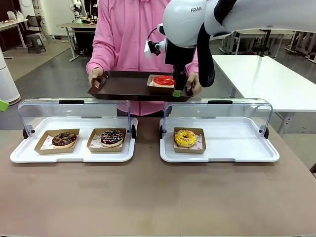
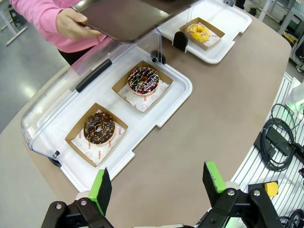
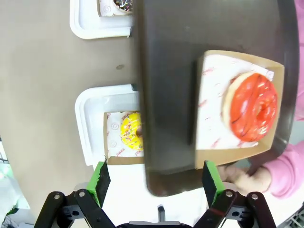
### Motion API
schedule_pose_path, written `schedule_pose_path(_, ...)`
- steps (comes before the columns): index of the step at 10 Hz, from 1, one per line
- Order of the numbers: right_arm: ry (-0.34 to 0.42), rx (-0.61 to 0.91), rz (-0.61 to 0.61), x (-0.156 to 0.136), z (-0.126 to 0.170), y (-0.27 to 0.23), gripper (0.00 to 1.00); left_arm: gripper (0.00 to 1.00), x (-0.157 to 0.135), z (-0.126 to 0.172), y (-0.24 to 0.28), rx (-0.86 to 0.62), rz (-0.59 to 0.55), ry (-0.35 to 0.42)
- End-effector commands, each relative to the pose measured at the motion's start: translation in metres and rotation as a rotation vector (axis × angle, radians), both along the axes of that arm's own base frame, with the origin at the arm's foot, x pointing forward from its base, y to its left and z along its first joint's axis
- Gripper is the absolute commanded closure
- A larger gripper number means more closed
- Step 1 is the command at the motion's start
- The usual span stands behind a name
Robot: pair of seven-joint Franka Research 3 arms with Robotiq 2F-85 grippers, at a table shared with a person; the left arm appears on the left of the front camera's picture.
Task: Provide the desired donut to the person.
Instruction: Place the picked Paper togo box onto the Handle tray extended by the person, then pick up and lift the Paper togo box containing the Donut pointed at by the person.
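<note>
Person [image 1: 123, 34] in pink stood at the far side, holding a dark tray [image 1: 123, 86] above the table [image 1: 148, 197]; red donut [image 1: 164, 80] sat in its box [image 1: 151, 81] on the tray's right part; right gripper [image 1: 182, 91] hung over the tray just beside that box, fingers spread, pinching nothing; left gripper [image 2: 156, 183] hovered over the table's left end, fingers likewise spread and empty; left white tray [image 1: 74, 157] held a chocolate donut [image 1: 64, 139] and a sprinkled donut [image 1: 112, 137]; right white tray [image 1: 237, 148] held a yellow donut [image 1: 185, 138]; clear lids [image 1: 74, 108] stood raised.
</note>
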State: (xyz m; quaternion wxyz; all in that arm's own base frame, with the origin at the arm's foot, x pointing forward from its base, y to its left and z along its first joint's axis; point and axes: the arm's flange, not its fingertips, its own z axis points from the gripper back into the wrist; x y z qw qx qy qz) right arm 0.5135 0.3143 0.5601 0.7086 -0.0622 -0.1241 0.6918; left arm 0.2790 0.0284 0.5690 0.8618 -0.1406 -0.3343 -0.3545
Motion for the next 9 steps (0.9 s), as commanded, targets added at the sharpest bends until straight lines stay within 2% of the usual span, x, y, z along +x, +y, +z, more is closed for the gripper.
schedule_pose_path(1, 0.0, 0.002, 0.001, 0.0029, -0.0047, 0.0011, 0.0, 0.0, 0.0006, -0.0008, 0.0012, -0.006, -0.003, -0.005)
schedule_pose_path(9, 0.0, 0.002, 0.001, 0.0029, -0.0047, 0.0011, 0.0, 0.0, 0.0006, -0.0008, 0.0012, -0.006, -0.003, -0.005)
